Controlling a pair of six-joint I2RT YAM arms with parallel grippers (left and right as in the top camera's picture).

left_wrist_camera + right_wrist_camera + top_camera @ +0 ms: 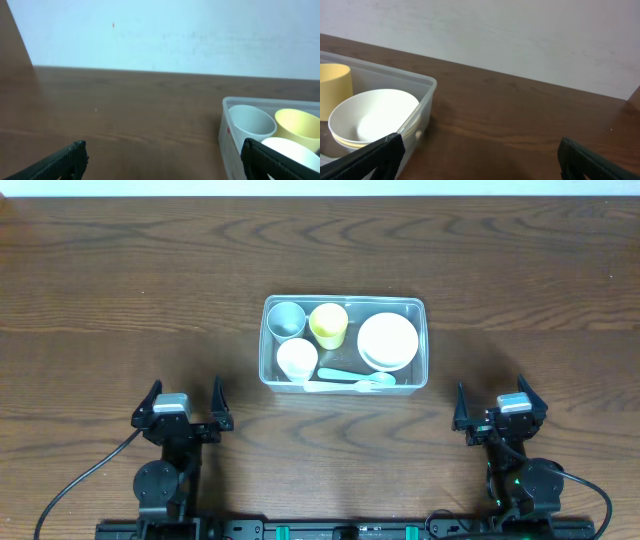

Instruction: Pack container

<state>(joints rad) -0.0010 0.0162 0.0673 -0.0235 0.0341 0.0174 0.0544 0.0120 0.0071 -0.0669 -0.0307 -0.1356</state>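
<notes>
The clear plastic container [422, 340] sits at the table's middle. Inside it are a grey cup [287, 319], a yellow cup [329, 324], a white cup [296, 358], stacked white bowls [387, 340] and pale spoons [357, 380]. The container also shows at the right of the left wrist view [225, 131] and at the left of the right wrist view [422, 107]. My left gripper [184, 406] is open and empty near the front left. My right gripper [500, 408] is open and empty near the front right. Both are apart from the container.
The wooden table [120, 290] stretches around the container. A pale wall runs behind the far table edge in both wrist views. Cables trail from the arm bases at the front edge.
</notes>
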